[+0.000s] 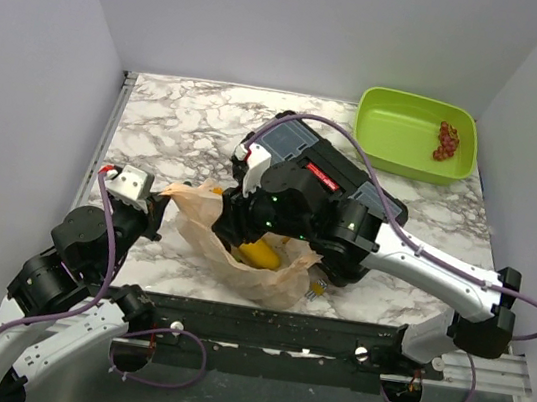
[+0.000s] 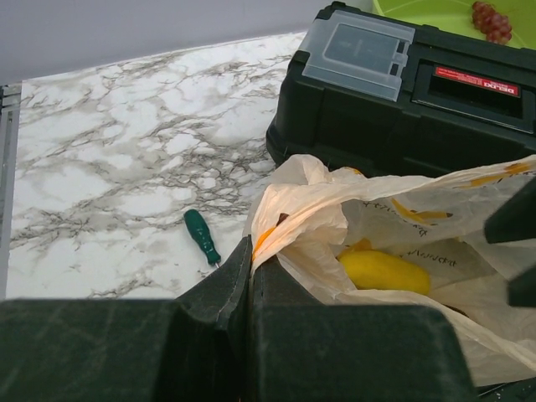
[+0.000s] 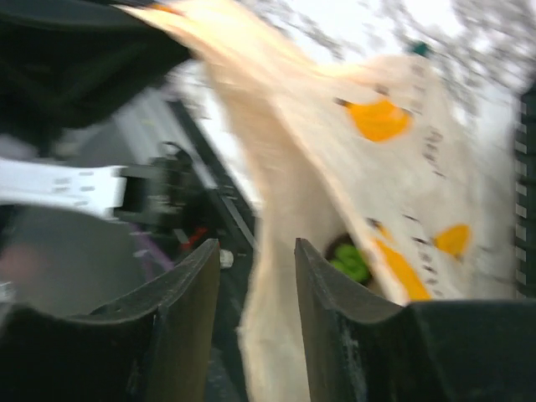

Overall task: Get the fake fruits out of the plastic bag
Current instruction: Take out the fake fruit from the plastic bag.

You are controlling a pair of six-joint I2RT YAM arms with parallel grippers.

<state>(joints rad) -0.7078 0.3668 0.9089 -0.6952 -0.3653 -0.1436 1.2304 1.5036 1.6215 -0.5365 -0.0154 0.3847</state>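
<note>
Fingers of the left gripper [image 2: 250,251] fill the bottom of the left wrist view, pressed together on a fold of the plastic bag [image 2: 419,213] at its left corner. That bag lies crumpled near the front of the marble table [image 1: 180,117], its mouth opening upward. A yellow fruit [image 2: 381,270] rests inside and also shows from above [image 1: 261,253]. No dark fruits can be made out.

The black toolbox [image 1: 329,170] stands just behind the bag, hemming it in at the back. The right arm's wrist reaches over both and hides much of the bag's middle. A green-handled screwdriver [image 2: 202,236] lies on the marble to the left of the bag, apart from it. At the far right corner sits a green tray [image 1: 400,130] holding red grapes [image 1: 447,142].

The right gripper [image 3: 257,247] holds its jaws moderately apart, with bag film hanging in the gap beyond them (the view is blurred, so contact cannot be judged).

Bare marble lies between the toolbox and the left wall, while the bag's near side is close to the table's front edge.
</note>
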